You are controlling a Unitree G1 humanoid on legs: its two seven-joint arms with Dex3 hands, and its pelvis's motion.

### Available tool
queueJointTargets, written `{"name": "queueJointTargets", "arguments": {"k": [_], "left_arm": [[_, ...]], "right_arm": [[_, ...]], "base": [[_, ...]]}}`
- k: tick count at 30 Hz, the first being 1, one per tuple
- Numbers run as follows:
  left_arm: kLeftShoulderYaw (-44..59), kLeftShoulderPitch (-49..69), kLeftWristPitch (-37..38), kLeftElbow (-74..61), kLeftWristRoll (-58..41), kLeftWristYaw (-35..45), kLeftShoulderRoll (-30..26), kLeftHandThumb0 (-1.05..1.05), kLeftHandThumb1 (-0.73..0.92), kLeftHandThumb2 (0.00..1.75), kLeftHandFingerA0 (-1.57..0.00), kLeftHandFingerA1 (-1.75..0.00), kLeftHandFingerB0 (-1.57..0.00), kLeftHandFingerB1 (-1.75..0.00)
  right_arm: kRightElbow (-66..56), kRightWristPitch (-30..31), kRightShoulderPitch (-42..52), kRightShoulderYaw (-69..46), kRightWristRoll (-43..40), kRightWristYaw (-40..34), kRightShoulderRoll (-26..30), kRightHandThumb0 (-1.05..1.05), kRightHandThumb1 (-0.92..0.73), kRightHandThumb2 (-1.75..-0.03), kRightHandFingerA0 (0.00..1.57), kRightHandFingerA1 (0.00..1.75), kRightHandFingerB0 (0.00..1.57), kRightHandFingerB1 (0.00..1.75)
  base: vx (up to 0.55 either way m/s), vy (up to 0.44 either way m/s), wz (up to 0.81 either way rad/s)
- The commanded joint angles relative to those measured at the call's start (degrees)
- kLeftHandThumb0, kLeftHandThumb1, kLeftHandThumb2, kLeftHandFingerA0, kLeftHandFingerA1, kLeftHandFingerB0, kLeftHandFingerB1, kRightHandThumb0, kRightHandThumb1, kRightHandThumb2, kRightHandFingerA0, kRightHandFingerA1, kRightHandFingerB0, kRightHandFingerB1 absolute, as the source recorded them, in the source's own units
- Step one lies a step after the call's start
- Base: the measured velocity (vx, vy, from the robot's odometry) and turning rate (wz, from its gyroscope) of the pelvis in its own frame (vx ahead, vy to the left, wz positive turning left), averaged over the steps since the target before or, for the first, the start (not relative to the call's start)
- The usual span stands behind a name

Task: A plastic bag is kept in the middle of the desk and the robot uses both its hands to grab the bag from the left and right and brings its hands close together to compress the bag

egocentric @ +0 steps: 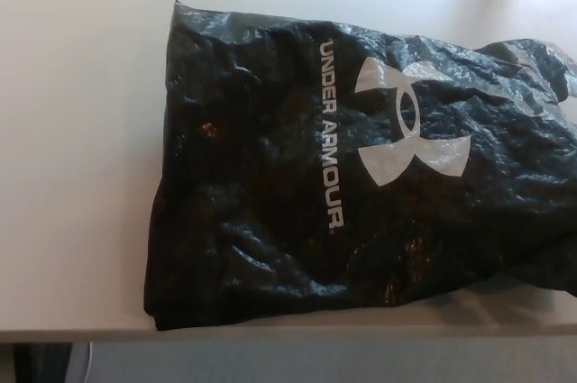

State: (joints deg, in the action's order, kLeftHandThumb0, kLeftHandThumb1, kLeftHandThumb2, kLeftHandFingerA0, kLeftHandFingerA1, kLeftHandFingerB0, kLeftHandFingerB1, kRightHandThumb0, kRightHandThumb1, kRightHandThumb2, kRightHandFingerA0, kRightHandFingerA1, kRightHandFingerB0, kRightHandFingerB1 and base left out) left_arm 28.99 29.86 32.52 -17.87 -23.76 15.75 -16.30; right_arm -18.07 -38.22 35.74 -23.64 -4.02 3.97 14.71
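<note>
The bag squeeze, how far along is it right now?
Done: only the setup. The black plastic bag lies spread flat on the desk, its white logo facing up and its near edge at the desk's front edge. In hand: nothing; neither robot hand is in view and nothing touches the bag. Left: everything, meaning both hands gripping the bag's left and right sides, then drawing together to compress it.
</note>
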Motion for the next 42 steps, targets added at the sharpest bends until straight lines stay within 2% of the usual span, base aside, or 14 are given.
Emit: {"name": "queueJointTargets", "arguments": {"k": [1,12,18,19,22,24,27,28,29,30,32,38,39,42], "left_arm": [[7.0,-6.59,-6.92,-4.63,-6.68,-4.16,-5.76,-0.68,0.86,0.66,-0.69,-0.49,-0.57,-0.42],[5.06,-41.49,-17.51,11.82,1.3,-11.34,-18.25,-0.66,0.85,0.65,-0.7,-0.64,-0.59,-0.52],[-3.11,-50.99,-16.59,25.28,10.01,-12.38,-14.61,-0.64,0.87,0.66,-0.68,-0.73,-0.56,-0.58],[-5.98,-51.59,-16.37,29.26,12.58,-12.35,-13.29,-0.65,0.86,0.66,-0.68,-0.69,-0.56,-0.55],[-8.98,-52.22,-16.96,33.6,13.76,-12.99,-10.94,-0.65,0.86,0.66,-0.66,-0.69,-0.54,-0.55],[-10.93,-53.7,-17.98,39.39,13.33,-14.35,-7.67,-0.61,0.84,0.65,-0.7,-0.69,-0.58,-0.55],[-12.0,-54.66,-17.94,44.98,13.02,-15.07,-5.3,-0.58,0.87,0.66,-0.69,-0.69,-0.56,-0.54],[-12.39,-54.87,-18.98,48.49,13.01,-16.62,-3.47,-0.57,0.85,0.67,-0.68,-0.65,-0.55,-0.51],[-12.56,-55.04,-18.19,50.3,13.4,-17.21,-2.94,-0.57,0.89,0.67,-0.69,-0.66,-0.55,-0.52],[-12.62,-55.51,-17.34,53.39,13.53,-17.73,-2.12,-0.58,0.88,0.67,-0.68,-0.65,-0.54,-0.49],[-13.76,-55.87,-16.91,59.67,14.99,-19.81,-0.5,-0.56,0.87,0.67,-0.7,-0.63,-0.57,-0.5],[-16.01,-55.28,-17.93,68.48,15.62,-20.88,2.23,-0.57,0.85,0.67,-0.66,-0.61,-0.5,-0.47],[-16.26,-55.01,-16.87,70.91,15.58,-21.65,3.52,-0.56,0.86,0.65,-0.67,-0.64,-0.54,-0.5],[-16.01,-54.29,-14.12,74.59,14.93,-23.38,6.22,-0.57,0.87,0.66,-0.66,-0.63,-0.56,-0.49]], "right_arm": [[-6.47,8.0,-6.7,-6.48,-6.44,-1.78,4.01,-0.46,-0.65,-0.59,0.54,0.45,0.51,0.42],[3.15,26.8,-42.99,-5.12,-6.62,-2.85,15.97,-0.61,-0.67,-0.6,0.46,0.5,0.39,0.39],[19.36,27.86,-53.16,1.32,-1.75,-2.19,12.65,-0.61,-0.78,-0.62,0.41,0.52,0.31,0.42],[24.03,30.01,-55.69,3.32,-1.51,-2.97,10.19,-0.62,-0.6,-1.01,0.36,0.6,0.18,0.49],[30.35,29.3,-57.73,5.47,-0.01,-4.01,7.82,-0.6,-0.78,-0.63,0.4,0.5,0.31,0.4],[37.0,28.83,-58.85,7.48,2.09,-5.54,5.75,-0.58,-0.6,-1.01,0.37,0.59,0.19,0.48],[43.01,27.98,-59.57,8.92,3.0,-6.41,4.12,-0.6,-0.78,-0.63,0.4,0.45,0.3,0.36],[48.02,27.92,-60.33,9.88,3.75,-7.23,3.03,-0.59,-0.6,-1.01,0.35,0.57,0.17,0.47],[49.76,27.3,-60.53,10.37,4.36,-7.65,2.85,-0.62,-0.79,-0.63,0.41,0.45,0.3,0.35],[52.45,25.94,-60.77,11.2,5.49,-8.29,2.64,-0.58,-0.61,-1.02,0.37,0.59,0.18,0.48],[58.18,23.68,-60.53,13.05,7.66,-9.85,2.22,-0.61,-0.78,-0.63,0.41,0.47,0.31,0.37],[66.68,21.72,-60.36,16.03,9.63,-13.03,0.93,-0.58,-0.8,-0.64,0.57,0.54,0.34,0.37],[68.8,21.69,-60.4,16.59,9.6,-13.51,0.31,-0.57,-0.64,-1.02,0.36,0.58,0.19,0.47],[72.3,22.09,-60.34,17.82,9.62,-13.99,-1.07,-0.61,-0.66,-1.02,0.34,0.56,0.2,0.46]], "base": [[0.0,0.0,0.0],[0.0,0.0,0.0],[0.0,0.0,0.0],[0.0,0.0,0.0],[0.0,0.0,0.0],[0.0,0.0,0.0],[0.0,0.0,0.0],[0.0,0.0,0.0],[0.0,0.0,0.0],[0.0,0.0,0.0],[0.0,0.0,0.0],[0.0,0.0,0.0],[0.0,0.0,0.0],[0.0,0.0,0.0]]}}
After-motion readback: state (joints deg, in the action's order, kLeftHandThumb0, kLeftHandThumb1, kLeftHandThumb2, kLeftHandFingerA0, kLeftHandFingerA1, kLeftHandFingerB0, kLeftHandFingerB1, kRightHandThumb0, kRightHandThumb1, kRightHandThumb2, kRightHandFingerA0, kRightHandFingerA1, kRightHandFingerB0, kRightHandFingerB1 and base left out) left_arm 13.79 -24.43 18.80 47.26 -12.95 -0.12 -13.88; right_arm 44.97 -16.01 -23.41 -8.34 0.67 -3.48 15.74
